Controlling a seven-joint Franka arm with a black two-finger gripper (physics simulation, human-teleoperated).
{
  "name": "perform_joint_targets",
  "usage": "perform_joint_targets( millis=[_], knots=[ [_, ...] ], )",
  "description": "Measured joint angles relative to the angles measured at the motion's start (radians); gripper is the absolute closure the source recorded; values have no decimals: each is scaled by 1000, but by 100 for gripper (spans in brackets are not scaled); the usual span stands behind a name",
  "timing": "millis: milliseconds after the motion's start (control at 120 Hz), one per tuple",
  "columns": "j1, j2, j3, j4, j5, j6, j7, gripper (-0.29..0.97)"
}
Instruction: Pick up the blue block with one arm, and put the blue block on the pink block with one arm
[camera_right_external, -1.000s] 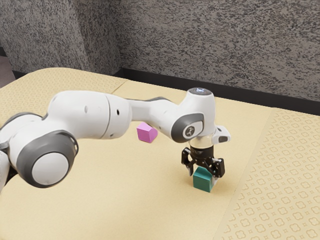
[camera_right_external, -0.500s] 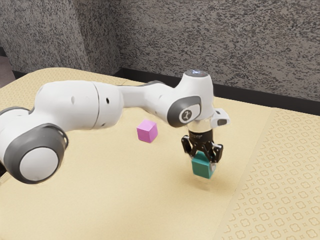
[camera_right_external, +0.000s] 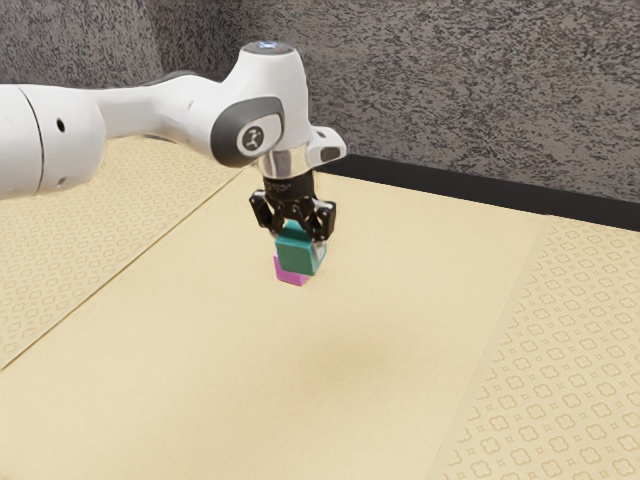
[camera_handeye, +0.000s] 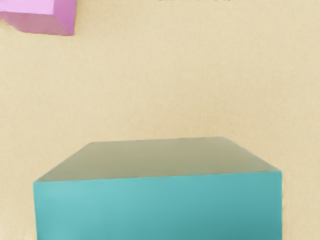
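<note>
My black gripper (camera_right_external: 295, 232) is shut on the teal-blue block (camera_right_external: 299, 252), holding it in the air above the tan table. In the exterior view the block hangs in front of the pink block (camera_right_external: 290, 277), hiding all but its lower edge. The wrist view has the teal-blue block (camera_handeye: 157, 192) large just under my hand, and the pink block (camera_handeye: 42, 16) lies on the table off to one side, apart from it.
The tan tabletop (camera_right_external: 330, 390) stretches wide below, with patterned mats (camera_right_external: 540, 370) on the exterior view's right and on its left. A dark speckled wall (camera_right_external: 480, 80) stands behind the far table edge.
My arm has lifted the teal-blue block off the table and carried it toward the exterior view's upper left, up to the pink block.
</note>
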Motion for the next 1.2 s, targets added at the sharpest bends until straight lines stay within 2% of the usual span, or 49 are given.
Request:
perform_joint_targets(
  millis=[217,392,1200],
  knots=[
    [94,-7,-18,-31,9,37,47,35],
    [145,80,-15,43,18,49,90,35],
    [169,411,13,401,36,23,349,35]
  ],
)
